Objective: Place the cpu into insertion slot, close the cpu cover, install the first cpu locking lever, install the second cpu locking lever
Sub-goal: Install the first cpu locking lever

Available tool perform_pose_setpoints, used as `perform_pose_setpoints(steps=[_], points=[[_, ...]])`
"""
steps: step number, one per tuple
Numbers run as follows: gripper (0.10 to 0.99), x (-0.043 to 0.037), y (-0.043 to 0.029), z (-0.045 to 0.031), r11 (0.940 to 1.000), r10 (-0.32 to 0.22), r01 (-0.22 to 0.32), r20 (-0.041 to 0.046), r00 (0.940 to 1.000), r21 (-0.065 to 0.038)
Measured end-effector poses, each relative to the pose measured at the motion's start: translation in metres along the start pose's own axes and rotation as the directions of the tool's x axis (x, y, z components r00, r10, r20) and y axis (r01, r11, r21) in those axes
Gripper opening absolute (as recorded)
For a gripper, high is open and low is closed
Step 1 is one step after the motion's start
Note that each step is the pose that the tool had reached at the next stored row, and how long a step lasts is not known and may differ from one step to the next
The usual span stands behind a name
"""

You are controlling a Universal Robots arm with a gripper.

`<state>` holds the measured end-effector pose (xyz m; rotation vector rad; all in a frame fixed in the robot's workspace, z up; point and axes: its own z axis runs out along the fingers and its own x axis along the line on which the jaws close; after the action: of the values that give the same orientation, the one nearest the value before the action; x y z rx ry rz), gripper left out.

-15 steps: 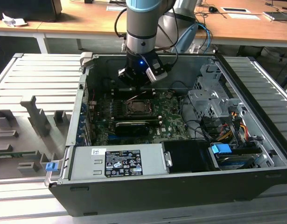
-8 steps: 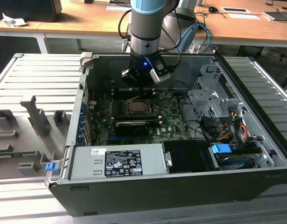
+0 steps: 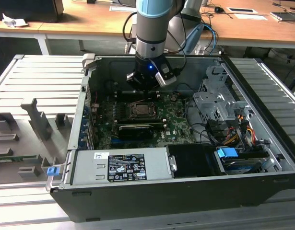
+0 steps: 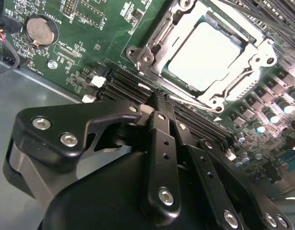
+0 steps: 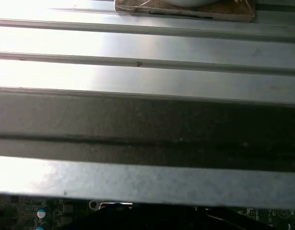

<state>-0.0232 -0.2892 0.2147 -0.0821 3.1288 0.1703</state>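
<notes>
The cpu, with its bright silvery top, lies flat in the insertion slot on the green motherboard. The cpu cover, a silver frame, lies down around the chip, which shows through its window. A thin lever rod runs along one side of the frame; whether it is latched I cannot tell. My gripper hangs just above the board beside the socket, over the black memory slots. Its black fingers are shut together with nothing between them. In the exterior view the gripper hovers just behind the socket.
The open computer case walls in the board. A long black card lies in front of the socket. A drive cage and cables fill the exterior view's right. A coin battery sits on the board. Grey ribbed metal faces the first wrist view.
</notes>
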Motion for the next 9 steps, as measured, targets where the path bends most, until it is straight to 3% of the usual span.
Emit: perform_pose_setpoints(steps=[9], points=[[0.106,-0.0030,-0.0011,0.0093,1.0000,0.000,0.000,0.0000,1.0000,0.000]])
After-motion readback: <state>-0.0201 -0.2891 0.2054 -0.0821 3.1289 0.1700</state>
